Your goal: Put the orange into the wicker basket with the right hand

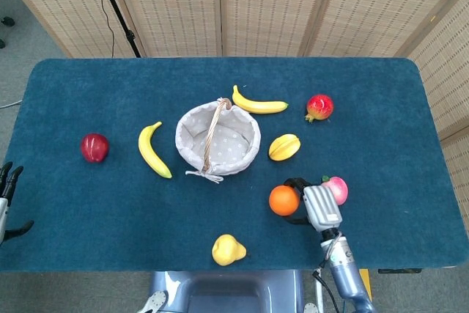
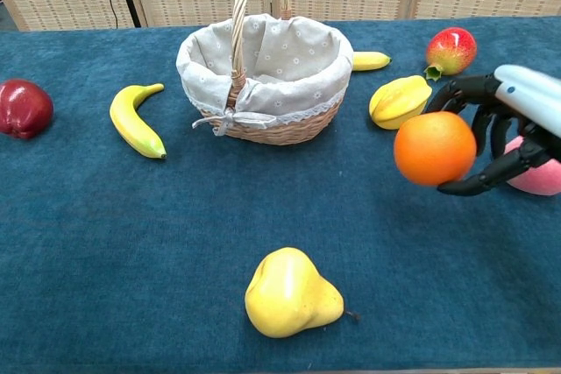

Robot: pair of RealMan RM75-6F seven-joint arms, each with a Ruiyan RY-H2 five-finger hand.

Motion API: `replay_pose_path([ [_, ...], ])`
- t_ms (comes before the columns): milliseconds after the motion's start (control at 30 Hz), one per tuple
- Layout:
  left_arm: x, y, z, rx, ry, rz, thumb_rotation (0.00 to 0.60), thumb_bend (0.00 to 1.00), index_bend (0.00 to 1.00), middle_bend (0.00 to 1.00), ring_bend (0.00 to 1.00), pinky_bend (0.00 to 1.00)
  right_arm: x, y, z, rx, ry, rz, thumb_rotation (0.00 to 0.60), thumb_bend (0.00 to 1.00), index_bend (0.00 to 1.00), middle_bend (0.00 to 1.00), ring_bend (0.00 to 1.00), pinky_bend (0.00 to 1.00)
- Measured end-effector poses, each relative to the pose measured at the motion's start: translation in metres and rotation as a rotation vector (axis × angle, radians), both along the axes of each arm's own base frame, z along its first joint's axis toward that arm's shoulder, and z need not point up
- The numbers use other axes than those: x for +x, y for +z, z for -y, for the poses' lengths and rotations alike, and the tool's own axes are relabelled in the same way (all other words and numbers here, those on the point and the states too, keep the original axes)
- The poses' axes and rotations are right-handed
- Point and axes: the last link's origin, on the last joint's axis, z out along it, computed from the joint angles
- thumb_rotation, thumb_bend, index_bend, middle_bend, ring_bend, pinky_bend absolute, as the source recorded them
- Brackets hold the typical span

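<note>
Gripping the round orange fruit [image 2: 435,148] in my right hand [image 2: 513,129], fingers curled around it, cloth-lined wicker basket [image 2: 265,85] to its left.

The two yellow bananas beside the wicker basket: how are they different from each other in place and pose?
The left banana lies apart from the cloth-lined wicker basket on its left side, running nearly lengthwise away from the camera; the far banana lies behind the basket, running crosswise. In the chest view the left banana shows whole, while the far banana is mostly hidden by the basket. Both are yellow, curved and lie flat on the blue table.
</note>
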Motion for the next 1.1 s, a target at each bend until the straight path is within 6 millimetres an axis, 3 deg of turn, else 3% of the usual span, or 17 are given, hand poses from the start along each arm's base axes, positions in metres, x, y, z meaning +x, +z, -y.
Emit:
replay_pose_path([
  [200,-0.001,-0.002,-0.001,-0.003,0.006,-0.004,0.600,0.00,0.00,0.00,0.00,0.00,0.003,0.042,-0.010,-0.050,0.062,-0.037,0.600,0.14,0.69,0.52,0.58,0.57],
  [367,-0.001,-0.005,-0.002,-0.013,0.010,-0.007,0.600,0.00,0.00,0.00,0.00,0.00,0.015,0.061,-0.013,-0.062,0.088,-0.029,0.600,0.14,0.69,0.52,0.58,0.57],
  [1100,-0.005,-0.002,-0.003,-0.007,0.025,0.001,0.600,0.00,0.00,0.00,0.00,0.00,0.069,0.035,0.031,0.008,0.021,0.173,0.600,0.14,0.69,0.53,0.58,0.57],
])
